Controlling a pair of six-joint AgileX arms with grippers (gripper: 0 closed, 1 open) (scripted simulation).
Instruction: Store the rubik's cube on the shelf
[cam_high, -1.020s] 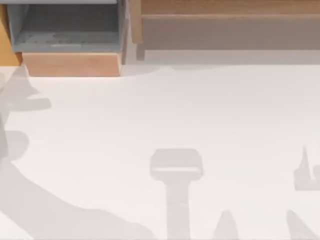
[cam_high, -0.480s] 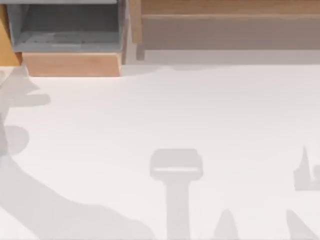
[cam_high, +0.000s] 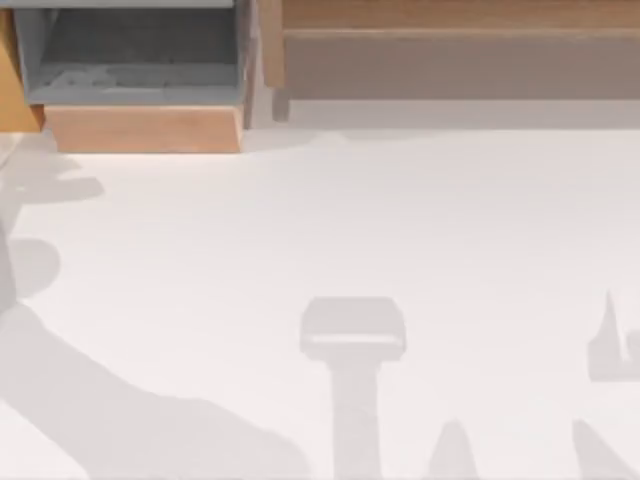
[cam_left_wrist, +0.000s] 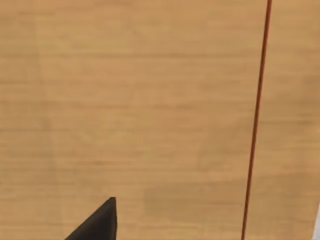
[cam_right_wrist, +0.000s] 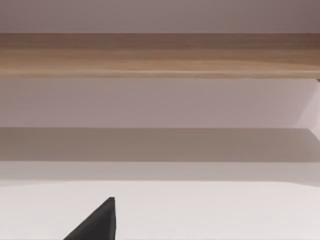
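The rubik's cube is out of view. The shelf (cam_high: 450, 15), a long light-brown board with a grey-brown panel (cam_high: 460, 65) beneath, runs along the table's back right. In the right wrist view the shelf board (cam_right_wrist: 160, 55) lies straight ahead across the white table, with a black tip of my right gripper (cam_right_wrist: 97, 222) at the picture's edge. The left wrist view has a black tip of my left gripper (cam_left_wrist: 97, 222) close over a light-brown wooden surface (cam_left_wrist: 125, 100) crossed by a thin red line (cam_left_wrist: 256, 120).
A wooden box compartment (cam_high: 140, 128) with a grey lining stands at the back left, beside the shelf's end post (cam_high: 270, 50). Grey shadows of the arms lie on the white table (cam_high: 330, 220) at the left and along the front.
The arm shadow at the table's left has shifted slightly. The shelf, the box and the other shadows have not moved.
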